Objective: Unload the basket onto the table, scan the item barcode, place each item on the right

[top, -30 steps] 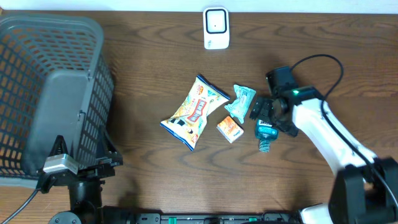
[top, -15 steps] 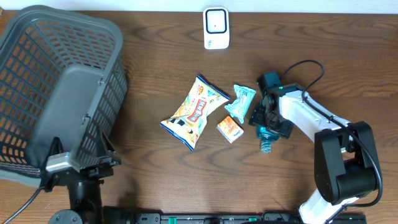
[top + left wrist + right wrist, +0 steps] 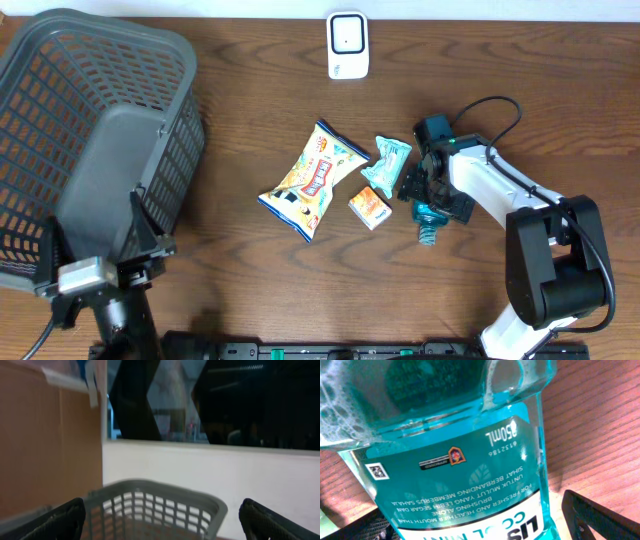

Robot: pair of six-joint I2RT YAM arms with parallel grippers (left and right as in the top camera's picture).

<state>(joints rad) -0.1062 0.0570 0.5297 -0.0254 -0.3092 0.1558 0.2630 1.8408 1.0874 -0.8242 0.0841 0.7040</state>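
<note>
A: Overhead?
B: Straight down from high up, whole table (image 3: pixel 250 260) in frame
A: Left wrist?
B: Level, over the basket (image 3: pixel 155 487) rim toward a far wall (image 3: pixel 200 465); overhead shares the basket
A: Right wrist?
B: Pressed close on the bottle (image 3: pixel 455 475), table behind it; overhead shares both, seen small

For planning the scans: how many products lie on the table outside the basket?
4: snack bag, teal packet, orange box, mouthwash bottle under the right gripper. Inside the basket is unclear.
</note>
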